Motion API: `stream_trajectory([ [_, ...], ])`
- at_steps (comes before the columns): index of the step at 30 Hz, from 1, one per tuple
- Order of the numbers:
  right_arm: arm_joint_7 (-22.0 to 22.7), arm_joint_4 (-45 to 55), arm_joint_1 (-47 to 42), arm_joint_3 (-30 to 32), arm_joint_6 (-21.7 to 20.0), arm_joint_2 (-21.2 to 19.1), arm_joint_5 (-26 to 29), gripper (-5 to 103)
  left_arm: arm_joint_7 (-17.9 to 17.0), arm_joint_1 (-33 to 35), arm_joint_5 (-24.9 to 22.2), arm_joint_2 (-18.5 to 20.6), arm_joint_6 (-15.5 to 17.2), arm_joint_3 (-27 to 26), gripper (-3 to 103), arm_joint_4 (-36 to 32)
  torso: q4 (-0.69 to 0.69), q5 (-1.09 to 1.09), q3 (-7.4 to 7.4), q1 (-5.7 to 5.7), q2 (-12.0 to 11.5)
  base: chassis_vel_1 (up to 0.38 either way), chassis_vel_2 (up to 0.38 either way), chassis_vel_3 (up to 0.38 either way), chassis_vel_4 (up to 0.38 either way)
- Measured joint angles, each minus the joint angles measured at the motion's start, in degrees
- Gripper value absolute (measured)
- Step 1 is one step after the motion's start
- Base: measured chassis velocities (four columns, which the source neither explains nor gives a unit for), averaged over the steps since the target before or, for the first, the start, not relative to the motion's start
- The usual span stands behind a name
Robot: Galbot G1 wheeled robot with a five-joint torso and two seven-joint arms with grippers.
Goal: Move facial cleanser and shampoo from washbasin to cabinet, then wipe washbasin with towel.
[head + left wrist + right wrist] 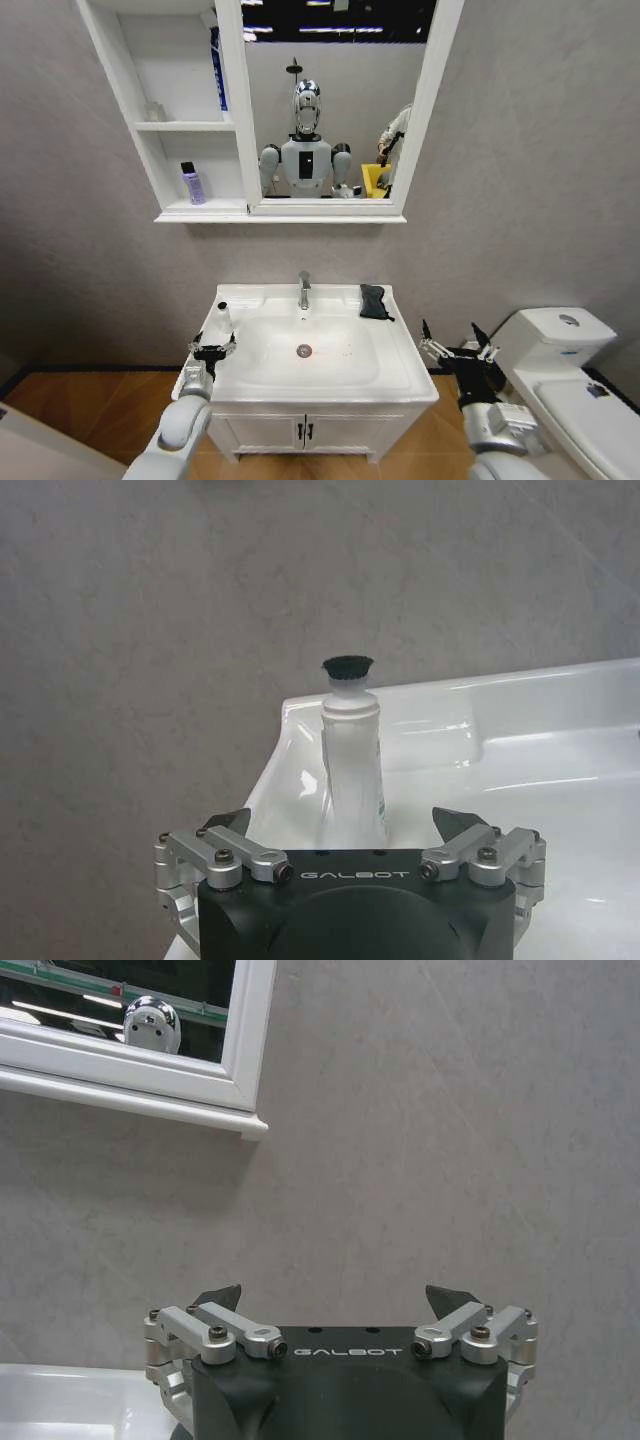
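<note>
Nearest you, both wrist views read "GALBOT" in pale letters on the black tool bodies. Your left tool point(340, 825) hangs over the washbasin's front left corner with its fingertips spread wide; between them, just past the tips and untouched as far as you can see, stands a white tube with a black cap point(350, 765), the facial cleanser, upright on the tabletop rim beside the bowl; faint green print runs down its side, too small to read. Your right tool point(457, 340) hovers off the washbasin's right edge, between it and the toilet point(570, 375), fingers equally splayed and holding nothing; its wrist view faces the grey wall and the lower corner of the mirror frame.

Further out, the washbasin point(390, 375) carries the chrome tap point(304, 290) at its back centre; the black towel point(375, 301) lies bunched on the back right of the rim, just right of the tap and well apart from either tool.

Farthest, on the wall, the cabinet point(120, 80) holds a small purple bottle with a dark cap point(192, 184) on its lowest shelf and a tall blue item point(218, 68) against the mirror-side wall of the shelf above; their labels can't be read.
</note>
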Motion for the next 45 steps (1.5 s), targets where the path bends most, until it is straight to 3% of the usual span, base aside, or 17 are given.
stream_trajectory([
  [26, -0.38, -3.37, 0.33, 3.75, 1.64, 0.05, 0.4, 100, 0.52, -14.81, -2.42, -4.52, -0.51, 2.02, 100, 14.57, -0.01, 0.0, 0.0, 0.0, 0.0, 0.0, 0.0, 0.0, 0.0],
  [29, -0.38, -3.55, 0.5, 3.76, 1.6, 0.18, 0.41, 100, 0.45, -15.83, -2.42, -4.75, -0.77, 1.95, 92, 15.66, -0.02, 0.0, 0.0, 0.0, 0.0, 0.0, 0.0, 0.0, 0.0],
  [32, -0.39, -3.86, 1.07, 3.63, 1.4, 0.23, 0.41, 100, -0.01, -15.96, -2.42, -4.56, -0.91, 1.74, 76, 15.65, -0.01, -0.01, 0.0, 0.0, 0.0, 0.0, 0.0, 0.0, 0.0],
  [33, -0.39, -3.86, 1.07, 3.63, 1.4, 0.23, 0.41, 100, -0.01, -15.96, -2.42, -4.56, -0.91, 1.74, 76, 15.65, -0.01, -0.01, 0.0, 0.0, 0.0, 0.0, 0.0, 0.0, 0.0],
  [37, -0.39, -4.35, 1.73, 3.37, 1.25, 0.23, 0.36, 100, -0.06, -15.12, -2.52, -3.75, -0.94, 1.4, 59, 14.62, 0.0, 0.0, 0.0, 0.0, 0.0, 0.0, 0.0, 0.0, 0.0],
  [42, -0.3, -4.48, 2.54, 2.31, 0.46, 0.27, 0.21, 100, -0.01, -12.35, -3.7, -2.08, -0.57, 1.06, 38, 10.75, 0.0, -0.02, 0.0, 0.0, 0.0, 0.0, 0.0, 0.0, 0.0],
  [45, -0.29, -4.48, 2.73, 2.02, 0.31, 0.27, 0.09, 100, -0.75, -10.53, -4.67, -0.88, 0.35, 1.05, 35, 6.72, 0.0, -0.02, 0.0, 0.0, 0.0, 0.0, 0.0, 0.0, 0.0],
])
